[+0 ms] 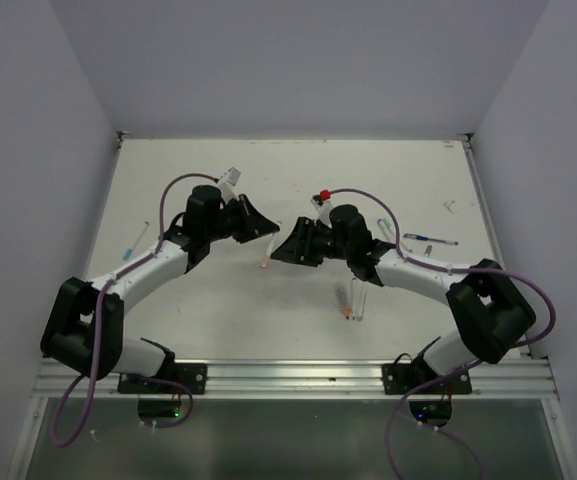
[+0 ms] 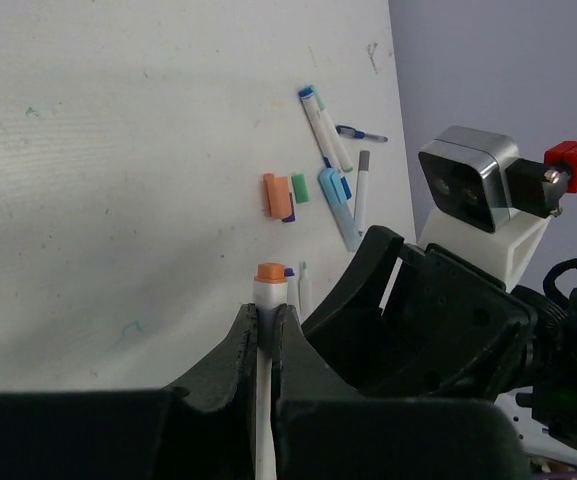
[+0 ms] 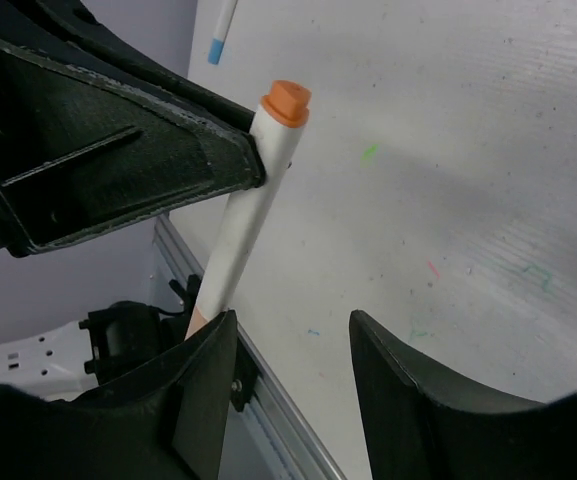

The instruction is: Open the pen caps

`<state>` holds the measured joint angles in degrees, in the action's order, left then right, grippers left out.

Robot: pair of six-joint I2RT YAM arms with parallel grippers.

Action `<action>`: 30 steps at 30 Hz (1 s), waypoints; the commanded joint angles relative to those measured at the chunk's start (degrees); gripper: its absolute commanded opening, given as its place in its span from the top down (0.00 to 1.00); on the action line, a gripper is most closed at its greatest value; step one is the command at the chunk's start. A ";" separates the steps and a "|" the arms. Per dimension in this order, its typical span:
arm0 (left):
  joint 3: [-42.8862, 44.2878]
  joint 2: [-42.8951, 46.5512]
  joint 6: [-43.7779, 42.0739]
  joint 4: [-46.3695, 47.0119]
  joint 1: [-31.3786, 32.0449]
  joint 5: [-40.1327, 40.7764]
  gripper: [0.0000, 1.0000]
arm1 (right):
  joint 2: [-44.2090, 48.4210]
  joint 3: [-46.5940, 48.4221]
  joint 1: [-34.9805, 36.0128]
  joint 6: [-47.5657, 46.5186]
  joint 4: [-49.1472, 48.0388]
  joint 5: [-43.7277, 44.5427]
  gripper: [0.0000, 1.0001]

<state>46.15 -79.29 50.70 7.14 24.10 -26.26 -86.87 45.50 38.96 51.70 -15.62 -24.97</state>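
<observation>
On the white table (image 1: 298, 180), a left arm (image 1: 138, 272) and a right arm (image 1: 438, 280), both bent inward so the two ends meet near the middle. Good for a two-handed job: one side to hold, the other to pull.

Clamped tight in the left end effector (image 2: 266, 314): a white pen (image 3: 253, 200), lifted off the table. Gripped high up, just under the orange end (image 3: 288, 100). Leaves that orange bit poking out past the fingertips, free to be grabbed. Looks like the small end plug, not the cap, though hard to be sure.

Next to it, the right end effector (image 3: 293, 330), half open and holding nothing. Placed just beside the pen, with the pen's lower part hidden behind one finger. Probably needs to line up with the cap at the other end, then close on it and pull straight away.

Farther off on the table, past the held pen, a small bunch of loose bits: an orange cap (image 2: 275, 195) with a green cap (image 2: 300, 187) just beside it, and other pens (image 2: 326, 125) close by. Likely left there to keep out of the way of the work.
</observation>
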 commanded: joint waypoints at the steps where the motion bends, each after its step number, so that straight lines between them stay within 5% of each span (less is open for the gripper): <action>1: -0.27 -0.78 2.04 2.44 1.12 0.95 1.00 | 0.12 0.21 0.42 2.61 -7.06 2.90 0.48; 30: -1.42 -0.69 3.19 5.79 2.62 1.03 1.00 | -3.13 -2.87 0.68 9.65 -15.79 1.68 0.53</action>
<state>44.77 -80.47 53.47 10.11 26.35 -25.08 -89.06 41.74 39.38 61.06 -31.16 -23.53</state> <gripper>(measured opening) 0.002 0.479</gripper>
